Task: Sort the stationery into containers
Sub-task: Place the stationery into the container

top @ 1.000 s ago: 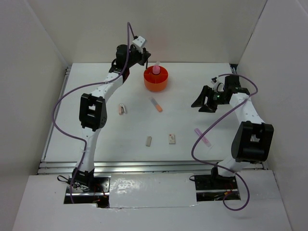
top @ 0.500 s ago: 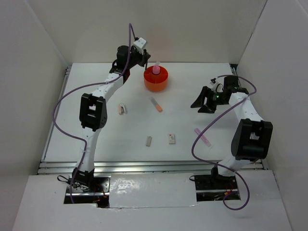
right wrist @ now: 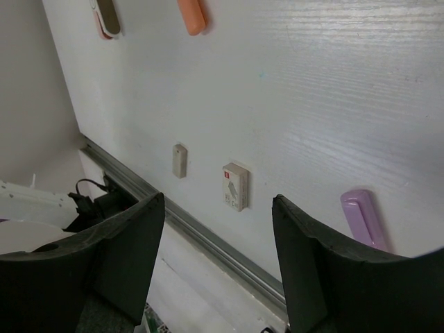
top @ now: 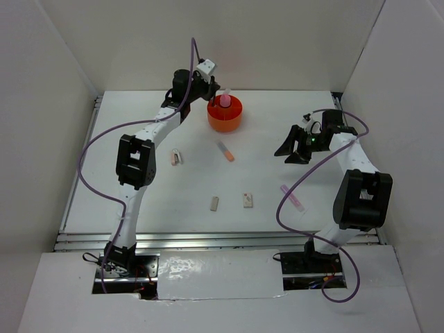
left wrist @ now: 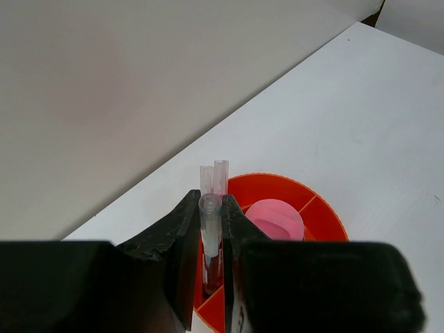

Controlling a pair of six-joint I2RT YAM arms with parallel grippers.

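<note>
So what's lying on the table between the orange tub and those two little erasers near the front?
Only an orange-pink marker, lying flat and nearer the tub; the top view shows it.

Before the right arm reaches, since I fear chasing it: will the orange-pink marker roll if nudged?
The orange-pink marker looks flat-bodied and lies flat on the smooth table, so a sideways nudge would probably slide it, not roll it. It seems short and rigid, likely light.
</note>
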